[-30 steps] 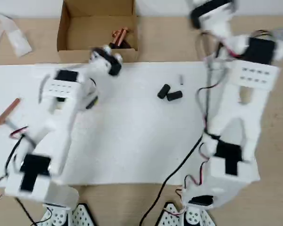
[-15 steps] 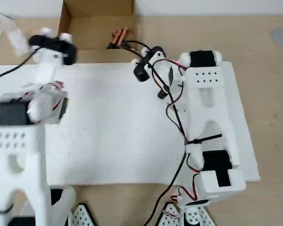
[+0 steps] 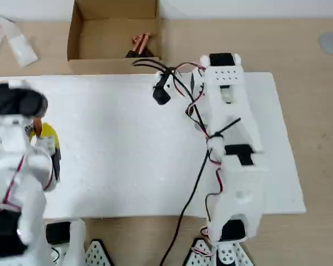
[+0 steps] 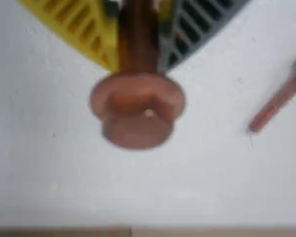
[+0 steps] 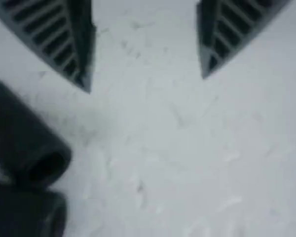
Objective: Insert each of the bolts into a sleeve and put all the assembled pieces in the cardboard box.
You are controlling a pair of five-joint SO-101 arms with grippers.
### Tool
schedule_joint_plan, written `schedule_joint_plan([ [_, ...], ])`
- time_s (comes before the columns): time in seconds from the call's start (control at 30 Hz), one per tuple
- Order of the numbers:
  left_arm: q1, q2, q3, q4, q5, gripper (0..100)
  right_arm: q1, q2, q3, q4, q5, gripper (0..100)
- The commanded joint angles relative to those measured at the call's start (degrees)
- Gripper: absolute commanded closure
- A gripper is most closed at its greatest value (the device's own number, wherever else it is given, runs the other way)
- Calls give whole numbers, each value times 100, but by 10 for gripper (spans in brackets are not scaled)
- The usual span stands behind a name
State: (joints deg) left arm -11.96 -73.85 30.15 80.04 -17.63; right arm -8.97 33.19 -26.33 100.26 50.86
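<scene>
Between the left arm's fingers [image 4: 74, 24], one yellow and one grey, a copper bolt [image 4: 137, 106] is clamped by its shank, its flanged head sticking out past the fingertips over the white foam sheet [image 3: 116, 149]. A second bolt [image 4: 278, 101] lies loose on the sheet near the held one, apart from it. The left arm [image 3: 16, 166] stands at the near left of the tabletop [image 3: 311, 111], with its fingers over the sheet's left edge. The right arm's fingers [image 5: 54, 34] are spread wide with nothing between them, above the sheet. Two black sleeves [image 5: 24, 158] lie close together just beside one fingertip, outside the gap. The right arm [image 3: 233, 144] stretches from the near edge across the right part of the sheet toward its far side. Beyond the sheet's far edge, left of centre, sits the open cardboard box [image 3: 75, 39], with copper-and-black assembled pieces [image 3: 140, 44] lying by its right wall.
</scene>
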Motion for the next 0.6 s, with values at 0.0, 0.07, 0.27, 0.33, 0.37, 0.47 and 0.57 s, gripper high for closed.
schedule_joint_plan([
  [0.0,-79,-963,554,-431,-88,987,-84,435,-971,202,70,823],
  [0.07,-79,-1464,897,-554,-123,987,-75,725,-1147,202,79,824],
  [0.27,-79,-2484,1459,-571,-659,987,-110,1437,-1218,202,237,824],
  [0.33,-79,-2651,1530,-563,-756,987,-110,1578,-1218,202,237,824],
  [0.37,-79,-2695,1547,-554,-809,987,-110,1631,-1218,202,237,825],
  [0.47,-79,-2730,1600,-554,-853,987,-119,1727,-1226,185,308,843],
  [0.57,-79,-2730,1600,-554,-844,987,-207,1763,-1279,193,308,941],
])
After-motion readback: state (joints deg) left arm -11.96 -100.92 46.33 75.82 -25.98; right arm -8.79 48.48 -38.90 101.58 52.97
